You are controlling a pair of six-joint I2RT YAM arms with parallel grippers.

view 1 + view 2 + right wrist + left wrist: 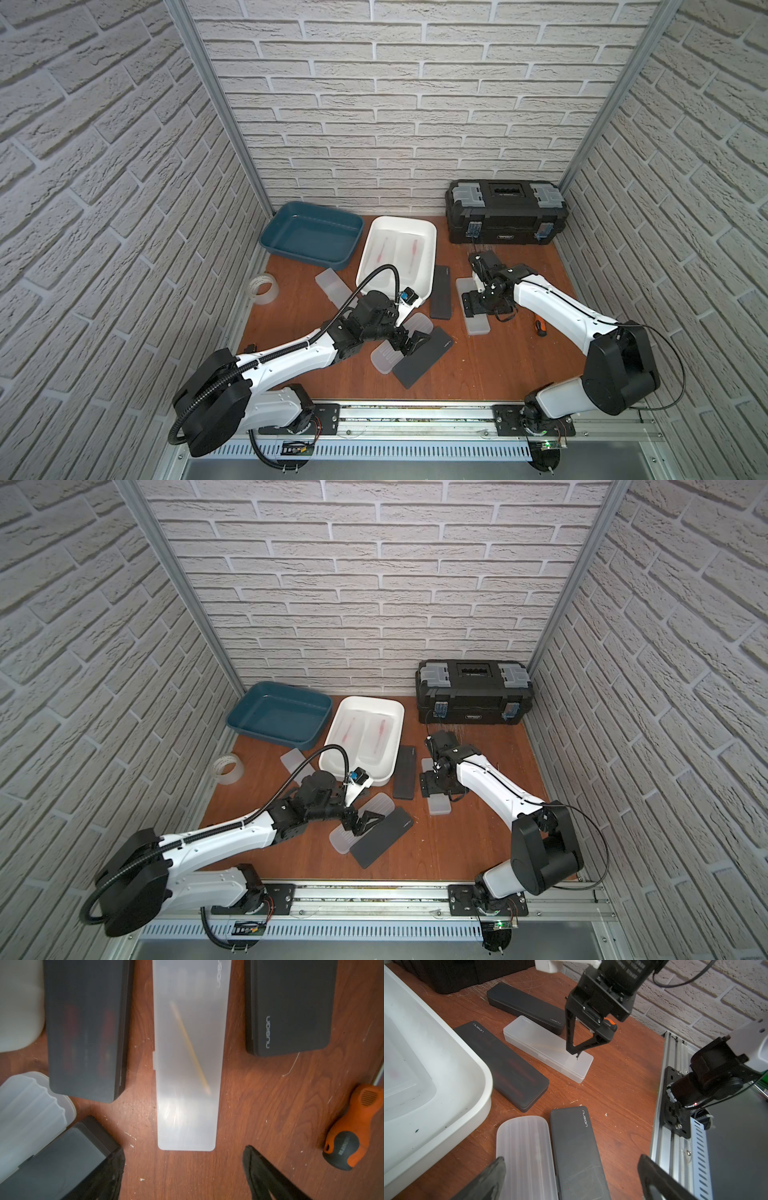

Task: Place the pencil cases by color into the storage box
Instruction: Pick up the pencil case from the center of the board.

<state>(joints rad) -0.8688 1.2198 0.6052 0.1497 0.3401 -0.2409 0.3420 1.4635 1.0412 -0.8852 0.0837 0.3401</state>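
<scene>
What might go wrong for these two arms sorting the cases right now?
1. The open left fingers straddle a ribbed frosted white case and a matte black case lying edge to edge; closing could catch both colours.
2. The open right fingers hang over a smooth frosted case holding a yellow pencil, flanked closely by two more black cases; they might nudge one coming down.

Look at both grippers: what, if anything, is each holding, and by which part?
Nothing is held. Both the left gripper and the right gripper are open above pencil cases on the table.
</scene>
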